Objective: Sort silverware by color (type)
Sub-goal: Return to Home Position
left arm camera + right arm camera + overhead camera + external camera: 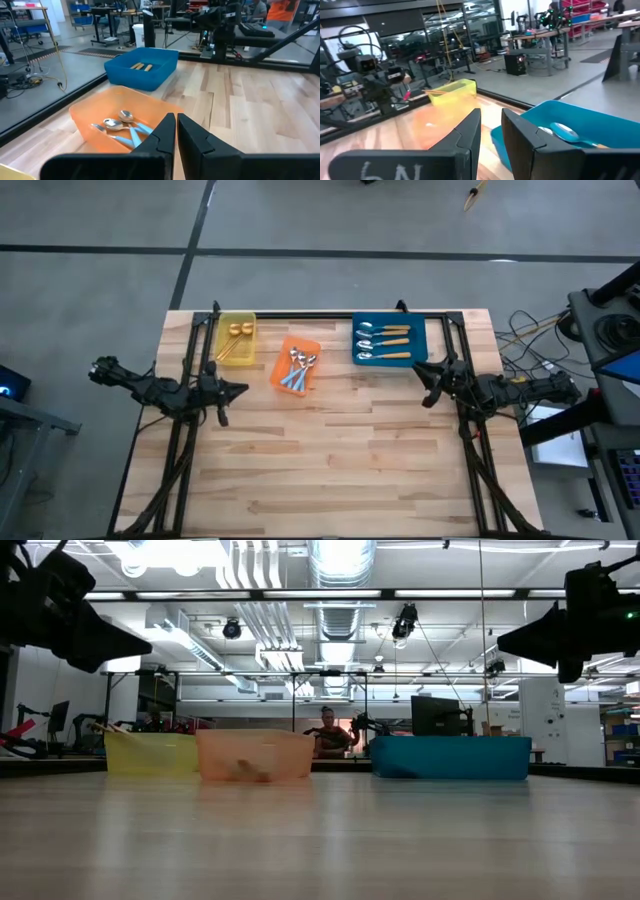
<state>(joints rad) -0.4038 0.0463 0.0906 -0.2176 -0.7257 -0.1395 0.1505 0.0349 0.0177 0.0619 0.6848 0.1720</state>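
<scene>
The silverware lies in three bins at the table's far side. Thin gold spoons [238,338] rest in the yellow bin [250,320]. Blue-handled spoons [122,129] lie in the orange bin [85,112]. Orange-handled spoons [385,342] lie side by side in the blue bin [420,330]. My left gripper [176,117] hangs shut and empty above the table, just near-left of the orange bin. My right gripper [491,112] hangs above the table at the blue bin's near right corner, its fingers slightly open with nothing between them.
The wooden table [330,470] has bare boards over its whole near half. A black frame rail [300,315] runs behind the bins. Beyond the table's far edge a person [327,730] sits in the room.
</scene>
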